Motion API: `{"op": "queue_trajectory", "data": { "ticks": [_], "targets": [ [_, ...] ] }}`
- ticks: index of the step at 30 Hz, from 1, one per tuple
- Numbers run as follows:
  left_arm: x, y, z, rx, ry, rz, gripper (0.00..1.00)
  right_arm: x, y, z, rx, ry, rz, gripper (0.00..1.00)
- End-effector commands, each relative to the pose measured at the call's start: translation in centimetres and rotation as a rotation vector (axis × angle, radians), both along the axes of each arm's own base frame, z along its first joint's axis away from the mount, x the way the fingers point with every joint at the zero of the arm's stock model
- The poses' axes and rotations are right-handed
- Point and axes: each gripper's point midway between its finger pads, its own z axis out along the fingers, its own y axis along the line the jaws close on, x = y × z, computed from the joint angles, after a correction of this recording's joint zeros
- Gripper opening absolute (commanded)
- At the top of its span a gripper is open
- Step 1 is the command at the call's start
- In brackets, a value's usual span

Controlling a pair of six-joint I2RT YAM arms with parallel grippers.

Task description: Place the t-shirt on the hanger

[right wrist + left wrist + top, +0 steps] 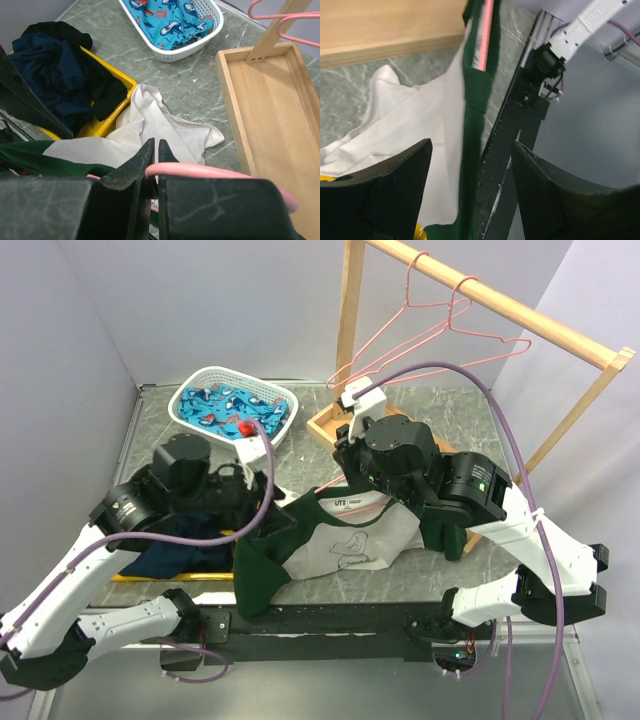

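The t-shirt (345, 540), white with dark green sleeves, lies draped at the table's near middle. It also shows in the left wrist view (420, 125) and the right wrist view (160, 125). My right gripper (156, 150) is shut on the pink hanger (215, 172) at the shirt's collar (352, 502). In the left wrist view a pink stretch of the hanger (485, 35) runs inside the green collar. My left gripper (471, 145) is open, with its jaws on either side of the shirt's green edge (472, 100) and not closed on it. In the top view it (275, 518) sits at the shirt's left side.
Two more pink hangers (430, 325) hang on the wooden rail frame (500, 305), whose base tray (270, 100) is at the right. A white basket (278, 425) holds blue fish-patterned cloth. A yellow tray (117, 107) holds a dark navy garment (50, 70).
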Motion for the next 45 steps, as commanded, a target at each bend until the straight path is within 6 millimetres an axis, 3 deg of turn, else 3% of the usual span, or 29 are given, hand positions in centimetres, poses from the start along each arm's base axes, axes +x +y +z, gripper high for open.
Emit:
{"op": "queue_trajectory", "data": {
  "ticks": [1, 4, 8, 9, 12, 17, 21, 26, 28, 32, 33, 38, 45],
  "targets": [
    [-0.4, -1.1, -1.0, 0.042, -0.020, -0.019, 0.69, 0.2, 0.3, 3.3, 0.109, -0.041, -0.004, 0.00],
    [-0.3, -1.6, -2.4, 0.092, -0.014, 0.005, 0.64, 0.2, 0.1, 3.2, 0.106, -0.041, -0.007, 0.00],
    [0.2, -2.0, -3.6, 0.115, -0.020, 0.039, 0.47, 0.1, -0.3, 3.1, 0.109, -0.037, -0.012, 0.00],
    [0.3, -2.0, -3.7, 0.119, -0.020, 0.046, 0.38, 0.0, -0.4, 2.9, 0.105, -0.035, -0.014, 0.00],
    [0.2, -2.3, -4.0, 0.112, -0.023, 0.042, 0.33, 0.0, -1.2, 2.5, 0.099, -0.036, -0.031, 0.00],
    [-0.4, -2.6, -4.0, 0.098, -0.030, 0.013, 0.34, -0.3, -2.6, 2.4, 0.111, -0.037, -0.050, 0.00],
    [-0.7, -2.3, -3.4, 0.076, -0.048, 0.010, 0.45, -0.5, -3.5, 2.6, 0.123, -0.041, -0.052, 0.00],
    [-1.1, -2.6, -3.6, 0.073, -0.036, -0.020, 0.42, -0.8, -3.9, 3.1, 0.135, -0.048, -0.049, 0.00],
    [-1.3, -2.9, -3.9, 0.080, -0.028, -0.036, 0.33, -0.7, -3.8, 3.0, 0.133, -0.047, -0.051, 0.00],
    [-1.1, -3.4, -3.7, 0.068, -0.039, -0.037, 0.01, -0.4, -4.0, 3.1, 0.136, -0.051, -0.073, 0.00],
    [-1.1, -3.5, -3.4, 0.058, -0.045, -0.034, 0.01, -0.4, -4.0, 3.2, 0.141, -0.052, -0.077, 0.00],
    [-0.3, -4.5, -1.5, -0.051, -0.095, 0.002, 0.01, -0.3, -4.6, 2.8, 0.155, -0.045, -0.103, 0.15],
    [0.4, -5.9, -0.8, -0.121, -0.130, 0.023, 0.01, -1.0, -7.0, 1.4, 0.202, -0.024, -0.175, 0.62]
  ]
}}
